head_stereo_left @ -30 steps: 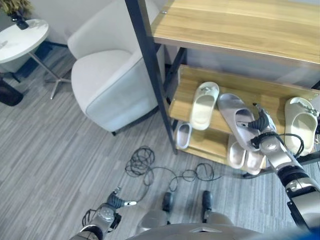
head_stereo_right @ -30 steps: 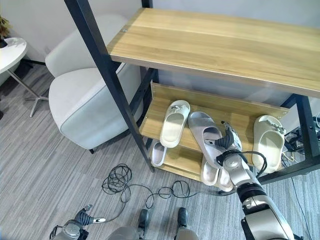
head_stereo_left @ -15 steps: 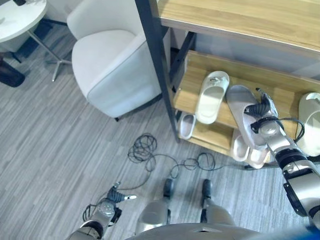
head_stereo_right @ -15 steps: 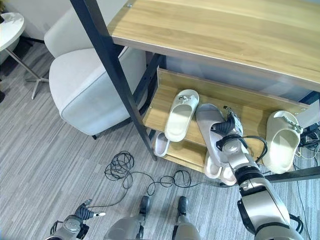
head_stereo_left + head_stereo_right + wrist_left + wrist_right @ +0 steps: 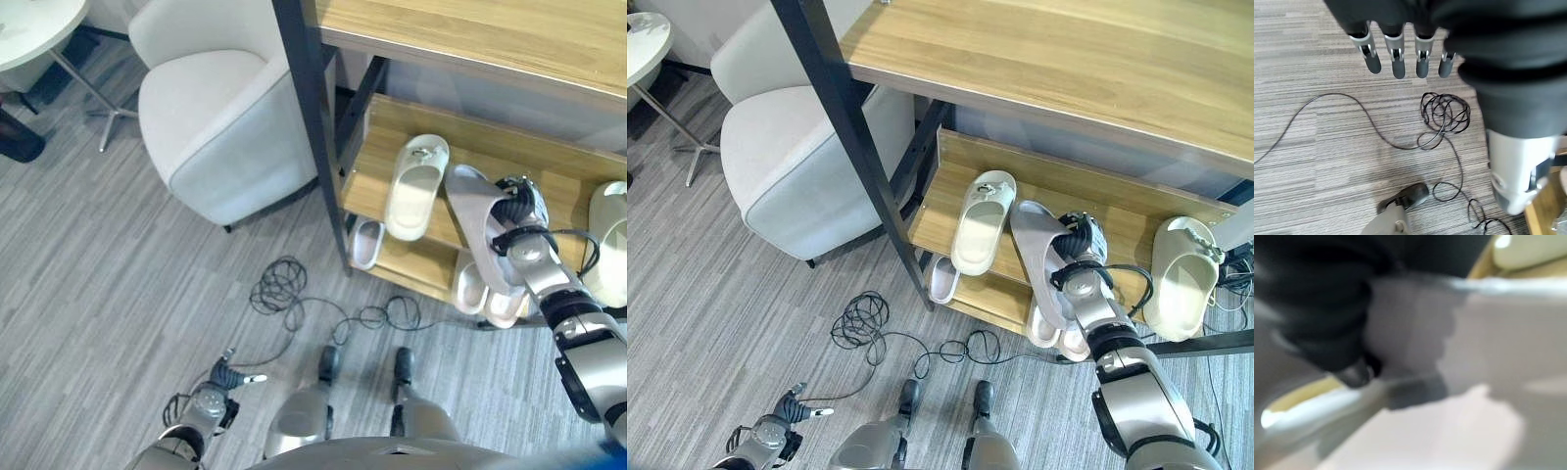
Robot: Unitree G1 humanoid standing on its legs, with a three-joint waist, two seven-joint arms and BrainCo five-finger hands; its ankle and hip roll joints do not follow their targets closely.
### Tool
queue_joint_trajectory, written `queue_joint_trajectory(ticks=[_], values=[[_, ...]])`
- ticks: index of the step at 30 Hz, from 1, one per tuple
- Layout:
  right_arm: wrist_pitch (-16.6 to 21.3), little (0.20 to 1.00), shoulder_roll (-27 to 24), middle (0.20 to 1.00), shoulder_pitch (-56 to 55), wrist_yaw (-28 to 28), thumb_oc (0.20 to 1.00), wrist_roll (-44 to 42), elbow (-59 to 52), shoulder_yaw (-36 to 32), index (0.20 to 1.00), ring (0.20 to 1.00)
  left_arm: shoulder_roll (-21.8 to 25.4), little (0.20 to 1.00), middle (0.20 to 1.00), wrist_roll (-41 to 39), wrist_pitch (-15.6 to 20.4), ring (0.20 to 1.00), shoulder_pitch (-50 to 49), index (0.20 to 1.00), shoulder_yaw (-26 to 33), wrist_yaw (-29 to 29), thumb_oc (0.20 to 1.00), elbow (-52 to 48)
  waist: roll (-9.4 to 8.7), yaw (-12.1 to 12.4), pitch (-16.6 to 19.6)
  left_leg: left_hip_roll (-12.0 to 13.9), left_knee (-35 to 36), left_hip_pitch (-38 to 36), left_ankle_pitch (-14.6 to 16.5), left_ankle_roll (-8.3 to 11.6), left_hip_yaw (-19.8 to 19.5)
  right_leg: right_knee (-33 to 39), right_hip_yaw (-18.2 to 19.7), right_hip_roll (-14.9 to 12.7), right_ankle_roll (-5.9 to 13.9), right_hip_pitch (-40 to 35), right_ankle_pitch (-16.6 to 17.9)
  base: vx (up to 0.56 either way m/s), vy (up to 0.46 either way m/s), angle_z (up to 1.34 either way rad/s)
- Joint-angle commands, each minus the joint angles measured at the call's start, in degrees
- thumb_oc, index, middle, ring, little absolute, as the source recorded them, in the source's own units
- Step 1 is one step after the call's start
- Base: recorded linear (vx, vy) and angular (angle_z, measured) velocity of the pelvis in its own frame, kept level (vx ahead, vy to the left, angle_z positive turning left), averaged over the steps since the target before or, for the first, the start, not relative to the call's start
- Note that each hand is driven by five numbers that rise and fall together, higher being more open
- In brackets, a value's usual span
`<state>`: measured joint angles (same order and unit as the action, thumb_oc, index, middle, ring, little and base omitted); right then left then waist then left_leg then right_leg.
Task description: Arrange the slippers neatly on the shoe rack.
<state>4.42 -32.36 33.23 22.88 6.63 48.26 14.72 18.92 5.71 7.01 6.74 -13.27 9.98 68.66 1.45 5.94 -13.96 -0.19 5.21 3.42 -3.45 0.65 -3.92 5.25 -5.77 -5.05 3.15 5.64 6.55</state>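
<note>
From the head cameras, your right hand [image 5: 1080, 257] has its fingers curled round the grey slipper [image 5: 1040, 257], tilted on edge over the shoe rack [image 5: 940, 211] middle shelf, a cream slipper [image 5: 977, 223] just beside its toe. Your left wrist view shows the left hand [image 5: 1400, 49] with fingers straight and apart above grey carpet [image 5: 1312, 147], holding nothing. Your right wrist view is a blur: dark cover against pale slipper, fingers hard to make out.

R hand [image 5: 1076, 257] out at approx 2 o'clock, arm extended fwd, fingers curled in a grip. L hand [image 5: 1396, 54] low at 7 o'clock, fingers straight, pointing down, idle.
</note>
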Motion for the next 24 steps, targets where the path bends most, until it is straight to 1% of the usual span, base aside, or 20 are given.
queue_joint_trajectory(ticks=[1, 2, 5, 8, 9, 10, 12, 14, 15, 16, 17, 18, 19, 20, 22, 23, 24], values=[[1.2, 0.2, -1.9, 0.2, -2.8, 1.6, 0.2, 3.3, -4.0, -2.2, 0.2, 0.2, 0.7, 1.0, 1.0, 0.9, 0.2, 1.0, 2.2, 1.0, -2.9, 1.6, 1.0, 2.9, 1.22, 1.1, 1.7, 0.8, -1.3, -0.9, 5.4, 1.29, 0.6, -1.3, -1.4, -1.5, 4.43, -5.7, -8.7, 0.0, 0.0, 0.0], [0.9, 0.2, -2.2, 0.2, -6.0, 2.2, 0.2, 5.5, -10.6, -4.2, 0.2, 0.2, 0.4, 1.0, 1.0, 1.3, 0.0, 1.0, 1.7, 1.0, -2.0, 1.8, 1.0, 2.3, 1.17, 0.5, 2.0, 0.8, -1.2, -1.6, 5.7, 1.19, 0.9, -1.3, -1.1, -1.6, 4.5, -6.1, -8.7, 0.01, 0.022, -0.03], [0.9, 0.2, -1.8, 0.2, -13.3, 2.7, 0.2, 8.1, -19.7, -8.7, 0.2, 0.2, 0.0, 1.0, 1.0, 2.2, 0.1, 1.0, 1.0, 1.0, -0.5, 2.1, 1.0, 1.6, 0.92, -0.4, 2.5, 0.8, -1.0, -2.6, 6.1, 1.01, 1.3, -1.2, -0.7, -1.6, 4.58, -6.7, -8.8, 0.01, 0.022, -0.03], [1.9, 0.2, -1.5, 0.2, -20.7, 2.2, 0.2, 11.4, -28.8, -12.4, 0.2, 0.2, 0.0, 1.0, 1.0, 2.9, 0.1, 1.0, 0.5, 1.0, 1.5, 2.2, 1.0, 0.7, 0.59, -1.5, 3.1, 0.7, -1.0, -3.0, 5.9, 0.85, 1.7, -1.4, -0.2, -1.7, 4.69, -6.8, -8.4, -0.01, 0.008, -0.01], [1.8, 0.2, -1.5, 0.2, -21.0, 2.1, 0.2, 11.4, -29.0, -12.5, 0.2, 0.2, 0.0, 1.0, 1.0, 3.0, 0.1, 1.0, 0.4, 1.0, 1.4, 2.2, 1.0, 0.7, 0.6, -1.4, 3.3, 0.8, -0.9, -3.4, 6.4, 0.87, 1.8, -1.3, -0.2, -1.6, 4.71, -7.1, -8.9, 0.03, 0.025, -0.03], [2.6, 0.2, -1.2, 0.2, -25.9, 1.2, 0.2, 13.9, -34.6, -14.9, 0.2, 0.2, 0.0, 1.0, 1.0, 3.8, 0.1, 1.0, 0.1, 1.0, 2.6, 2.2, 1.0, 0.2, 0.29, -2.2, 3.7, 0.8, -1.0, -3.5, 6.1, 0.77, 2.0, -1.6, 0.1, -1.7, 4.77, -7.1, -8.5, 0.03, 0.018, -0.05], [3.7, 0.2, -0.6, 0.2, -31.7, 0.4, 0.2, 15.4, -40.1, -17.6, 0.2, 0.2, 0.2, 1.0, 1.0, 4.8, 0.4, 1.0, -1.1, 1.0, 3.3, 2.1, 1.0, -0.4, -0.13, -2.8, 4.3, 0.9, -1.0, -4.3, 6.5, 0.69, 2.4, -1.9, 0.4, -1.6, 4.82, -7.4, -8.7, 0.02, 0.016, -0.11], [4.2, 0.2, 0.2, 0.2, -34.1, -0.3, 0.2, 15.3, -42.0, -18.3, 0.2, 0.2, 0.2, 1.0, 1.0, 5.1, 0.3, 1.0, -1.4, 1.0, 3.7, 2.3, 1.0, -0.5, -0.25, -3.0, 4.5, 1.0, -1.0, -4.6, 6.6, 0.69, 2.6, -2.0, 0.6, -1.6, 4.86, -7.5, -8.7, 0.02, 0.01, -0.17], [5.2, 0.2, 1.3, 0.2, -38.7, -1.9, 0.2, 14.4, -44.8, -19.7, 0.2, 0.2, 0.3, 1.0, 1.0, 5.2, 0.4, 1.0, -3.4, 1.0, 5.2, 2.3, 1.0, -0.8, -0.59, -3.6, 4.9, 1.1, -1.1, -5.0, 6.9, 0.67, 3.0, -2.3, 1.1, -1.5, 4.96, -7.7, -8.7, 0.03, -0.003, -0.21], [5.8, 0.2, 2.5, 0.2, -43.2, -3.7, 0.2, 13.6, -46.1, -20.4, 0.2, 0.2, 0.0, 1.0, 1.0, 3.2, 0.5, 1.0, -5.2, 1.0, 7.6, 1.9, 1.0, -0.8, -0.99, -3.8, 5.2, 1.3, -1.2, -5.5, 7.0, 0.71, 3.3, -2.6, 1.5, -1.4, 4.95, -7.8, -8.8, 0.03, -0.003, -0.21], [5.7, 0.2, 2.5, 0.2, -43.3, -3.8, 0.2, 13.6, -46.2, -20.4, 0.2, 0.2, 0.0, 1.0, 1.0, 3.2, 0.5, 1.0, -5.3, 1.0, 7.6, 1.9, 1.0, -0.8, -1.0, -3.7, 5.2, 1.3, -1.2, -5.6, 7.0, 0.71, 3.3, -2.6, 1.6, -1.4, 4.95, -7.9, -8.9, 0.02, -0.008, -0.14], [5.9, 0.2, 3.2, 0.2, -45.3, -4.7, 0.2, 12.9, -46.4, -20.8, 0.2, 0.2, 0.1, 1.0, 1.0, 1.7, 0.5, 1.0, -6.0, 1.0, 9.3, 2.1, 1.0, -0.8, -1.17, -3.9, 5.3, 1.3, -1.4, -5.7, 7.1, 0.75, 3.5, -2.8, 1.7, -1.4, 4.94, -7.9, -8.9, 0.0, 0.0, -0.16], [5.8, 0.2, 3.2, 0.2, -45.4, -4.7, 0.2, 12.8, -46.5, -20.8, 0.2, 0.2, 0.2, 1.0, 1.0, 1.6, 0.5, 1.0, -6.1, 1.0, 9.3, 2.1, 1.0, -0.8, -1.19, -3.9, 5.3, 1.3, -1.4, -5.7, 7.1, 0.76, 3.5, -2.8, 1.7, -1.4, 4.94, -7.9, -8.9, 0.0, -0.016, -0.19], [6.0, 0.2, 4.1, 0.2, -48.9, -6.3, 0.2, 11.0, -46.9, -21.5, 0.2, 0.2, 1.3, 1.0, 1.0, -0.4, 0.8, 1.0, -7.8, 1.0, 11.6, 2.4, 1.0, -2.6, -1.63, -3.9, 5.3, 1.5, -2.1, -5.8, 7.5, 0.81, 3.8, -3.3, 2.1, -1.3, 4.95, -8.0, -9.1, 0.0, -0.022, -0.16], [6.3, 0.2, 4.5, 0.2, -50.6, -7.3, 0.2, 10.0, -46.8, -21.5, 0.2, 0.2, 1.8, 1.0, 1.0, -1.5, 1.0, 1.0, -8.4, 1.0, 12.4, 2.5, 1.0, -4.0, -1.87, -4.0, 5.2, 1.6, -2.7, -5.8, 7.8, 0.81, 3.9, -3.6, 2.3, -1.3, 4.94, -7.9, -9.2, 0.0, -0.022, -0.08], [6.6, 0.2, 4.8, 0.2, -53.2, -8.7, 0.2, 9.3, -47.2, -22.0, 0.2, 0.2, 3.2, 1.0, 1.0, -3.3, 1.5, 1.0, -9.4, 1.0, 14.7, 3.3, 1.0, -7.4, -2.28, -4.2, 4.9, 1.7, -3.9, -5.7, 8.2, 0.86, 4.0, -4.5, 2.6, -1.2, 4.82, -7.7, -9.5, 0.03, -0.019, -0.04], [6.6, 0.2, 4.8, 0.2, -53.3, -8.7, 0.2, 9.3, -47.2, -22.0, 0.2, 0.2, 3.2, 1.0, 1.0, -3.3, 1.5, 1.0, -9.5, 1.0, 14.7, 3.3, 1.0, -7.4, -2.22, -4.2, 5.0, 1.8, -3.8, -6.1, 8.8, 0.88, 4.0, -4.5, 2.6, -1.1, 4.84, -8.1, -10.0, 0.01, -0.055, -0.05]])
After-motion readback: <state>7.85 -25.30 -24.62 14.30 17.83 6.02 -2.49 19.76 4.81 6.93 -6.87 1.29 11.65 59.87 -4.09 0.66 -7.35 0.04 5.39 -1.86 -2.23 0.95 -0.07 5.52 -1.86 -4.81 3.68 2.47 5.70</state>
